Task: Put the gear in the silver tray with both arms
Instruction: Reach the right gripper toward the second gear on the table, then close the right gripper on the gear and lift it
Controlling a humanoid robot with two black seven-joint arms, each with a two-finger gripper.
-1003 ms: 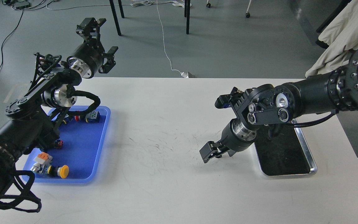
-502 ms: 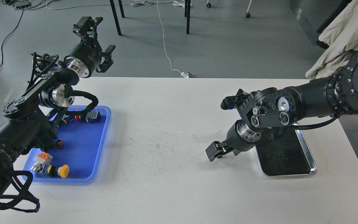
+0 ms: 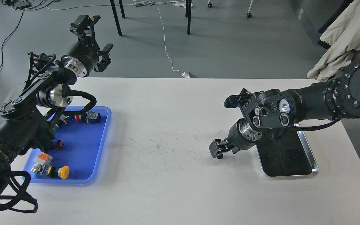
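Note:
The silver tray (image 3: 312, 155) lies at the right of the white table, its far end hidden under my right arm. I cannot make out a gear for certain; a small dark shape (image 3: 272, 136) sits on the tray's dark bottom, close under the arm. My right gripper (image 3: 217, 149) hangs low over the table just left of the tray. It looks small and dark, so I cannot separate its fingers, and a small dark round piece shows at its fingertips. My left gripper (image 3: 95, 38) is raised beyond the table's far left edge, its fingers spread and empty.
A blue plastic tray (image 3: 83, 150) at the left holds several small parts, among them a yellow button (image 3: 63, 172) and an orange-and-white piece (image 3: 42, 157). My left arm hangs over its far half. Chair legs and cables are on the floor beyond the table.
My right gripper has drawn back to the right, toward the silver tray. My left gripper has moved slightly left and farther from the table, still spread.

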